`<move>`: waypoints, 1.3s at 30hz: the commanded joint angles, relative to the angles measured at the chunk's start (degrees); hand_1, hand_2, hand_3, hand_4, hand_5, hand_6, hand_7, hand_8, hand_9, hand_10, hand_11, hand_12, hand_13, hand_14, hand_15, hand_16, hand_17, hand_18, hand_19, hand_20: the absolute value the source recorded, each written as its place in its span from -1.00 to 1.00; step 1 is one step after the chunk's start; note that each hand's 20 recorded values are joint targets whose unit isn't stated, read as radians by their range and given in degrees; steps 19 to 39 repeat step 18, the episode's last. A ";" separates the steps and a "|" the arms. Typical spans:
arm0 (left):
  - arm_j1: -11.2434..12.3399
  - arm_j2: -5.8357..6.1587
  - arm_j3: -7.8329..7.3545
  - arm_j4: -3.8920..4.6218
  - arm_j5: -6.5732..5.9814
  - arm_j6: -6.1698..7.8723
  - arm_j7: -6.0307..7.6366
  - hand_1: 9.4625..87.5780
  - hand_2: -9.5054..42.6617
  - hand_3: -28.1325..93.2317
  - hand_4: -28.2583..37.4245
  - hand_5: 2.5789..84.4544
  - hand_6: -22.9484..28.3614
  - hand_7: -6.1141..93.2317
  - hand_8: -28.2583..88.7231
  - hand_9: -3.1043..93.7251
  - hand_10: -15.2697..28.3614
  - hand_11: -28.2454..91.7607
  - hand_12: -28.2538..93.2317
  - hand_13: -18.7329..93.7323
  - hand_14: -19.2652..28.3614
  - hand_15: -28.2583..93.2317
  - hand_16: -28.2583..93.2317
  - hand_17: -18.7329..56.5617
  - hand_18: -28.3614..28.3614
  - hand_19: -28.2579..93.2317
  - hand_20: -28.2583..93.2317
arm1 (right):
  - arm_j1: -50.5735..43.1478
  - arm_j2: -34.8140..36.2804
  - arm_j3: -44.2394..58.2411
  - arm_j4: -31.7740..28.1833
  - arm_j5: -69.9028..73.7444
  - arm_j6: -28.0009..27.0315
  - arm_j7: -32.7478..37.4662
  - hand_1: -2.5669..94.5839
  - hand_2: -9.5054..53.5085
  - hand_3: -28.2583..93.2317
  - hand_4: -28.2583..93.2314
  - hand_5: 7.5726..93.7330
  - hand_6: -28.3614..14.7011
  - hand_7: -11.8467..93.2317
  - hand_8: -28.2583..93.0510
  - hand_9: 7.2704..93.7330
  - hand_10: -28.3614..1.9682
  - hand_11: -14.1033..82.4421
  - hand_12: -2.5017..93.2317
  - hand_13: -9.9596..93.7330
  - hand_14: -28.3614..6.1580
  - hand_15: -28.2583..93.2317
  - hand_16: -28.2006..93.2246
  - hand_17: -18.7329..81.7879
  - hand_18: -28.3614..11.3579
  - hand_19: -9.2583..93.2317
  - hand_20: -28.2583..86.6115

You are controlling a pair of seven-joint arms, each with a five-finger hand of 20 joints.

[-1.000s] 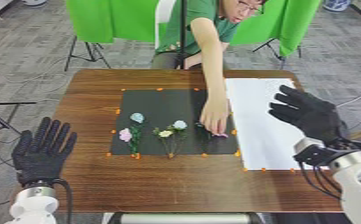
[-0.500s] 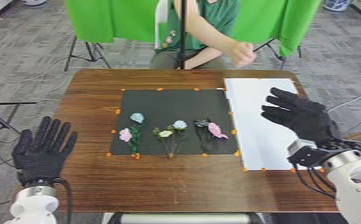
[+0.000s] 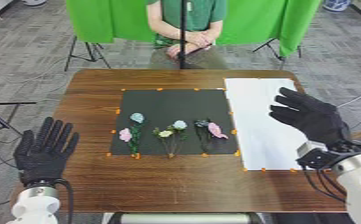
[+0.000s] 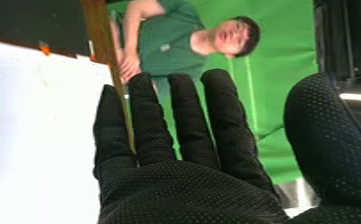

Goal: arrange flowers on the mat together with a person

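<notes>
Flowers (image 3: 178, 134) lie on the black mat (image 3: 169, 111) on the tabletop (image 3: 114, 182): pale blue and pink at left, cream and pale blue centrally, dark and pink at right, stems green. Left robot hand (image 3: 41, 152) and right robot hand (image 3: 308, 116) are open, fingers extended.

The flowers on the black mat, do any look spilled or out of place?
No, nothing stands out. The flowers lie in three little groups on the black mat, blooms toward its far side. Tiny petal damage would be too small to see.
</notes>
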 commanded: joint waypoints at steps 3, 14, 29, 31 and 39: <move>1.39 -0.67 0.38 -0.34 -0.25 0.40 -0.07 -0.61 -0.02 0.71 -1.00 0.00 0.20 -0.52 -0.73 -0.13 0.26 -0.19 -0.45 -0.14 0.42 -0.07 -0.67 -0.69 0.56 0.13 -0.36 | -0.50 0.02 -2.24 -0.34 0.56 2.01 -0.40 -0.48 -0.40 0.76 -0.97 -0.17 0.19 -0.49 -0.72 -0.18 0.02 -0.59 -0.67 -0.12 -0.27 -0.37 -0.19 -0.44 -0.52 -0.18 -0.26; 1.75 -0.65 0.32 -0.57 -0.09 0.03 -0.15 -0.61 -0.03 0.71 -1.00 0.00 0.20 -0.52 -0.73 -0.13 0.26 -0.19 -0.45 -0.14 0.42 -0.07 -0.67 -0.69 0.56 0.13 -0.36 | -0.69 0.27 -1.65 -0.50 0.79 2.35 -0.64 -0.48 -0.40 0.76 -0.97 -0.16 0.19 -0.49 -0.72 -0.18 0.03 -0.59 -0.67 -0.12 -0.27 -0.37 -0.19 -0.44 -0.52 -0.18 -0.26; 1.94 -0.69 -0.02 -0.72 -0.16 0.56 -0.21 -0.61 -0.03 0.72 -1.00 0.01 0.20 -0.53 -0.73 -0.13 0.26 -0.19 -0.45 -0.14 0.42 -0.07 -0.67 -0.69 0.56 0.13 -0.36 | -0.76 0.13 -1.71 -0.53 0.79 2.12 -0.46 -0.48 -0.40 0.76 -0.97 -0.16 0.19 -0.49 -0.72 -0.18 0.03 -0.59 -0.67 -0.12 -0.27 -0.37 -0.19 -0.44 -0.52 -0.18 -0.26; 1.94 -0.69 -0.02 -0.72 -0.16 0.56 -0.21 -0.61 -0.03 0.72 -1.00 0.01 0.20 -0.53 -0.73 -0.13 0.26 -0.19 -0.45 -0.14 0.42 -0.07 -0.67 -0.69 0.56 0.13 -0.36 | -0.76 0.13 -1.71 -0.53 0.79 2.12 -0.46 -0.48 -0.40 0.76 -0.97 -0.16 0.19 -0.49 -0.72 -0.18 0.03 -0.59 -0.67 -0.12 -0.27 -0.37 -0.19 -0.44 -0.52 -0.18 -0.26; 1.94 -0.69 -0.02 -0.72 -0.16 0.56 -0.21 -0.61 -0.03 0.72 -1.00 0.01 0.20 -0.53 -0.73 -0.13 0.26 -0.19 -0.45 -0.14 0.42 -0.07 -0.67 -0.69 0.56 0.13 -0.36 | -0.76 0.13 -1.71 -0.53 0.79 2.12 -0.46 -0.48 -0.40 0.76 -0.97 -0.16 0.19 -0.49 -0.72 -0.18 0.03 -0.59 -0.67 -0.12 -0.27 -0.37 -0.19 -0.44 -0.52 -0.18 -0.26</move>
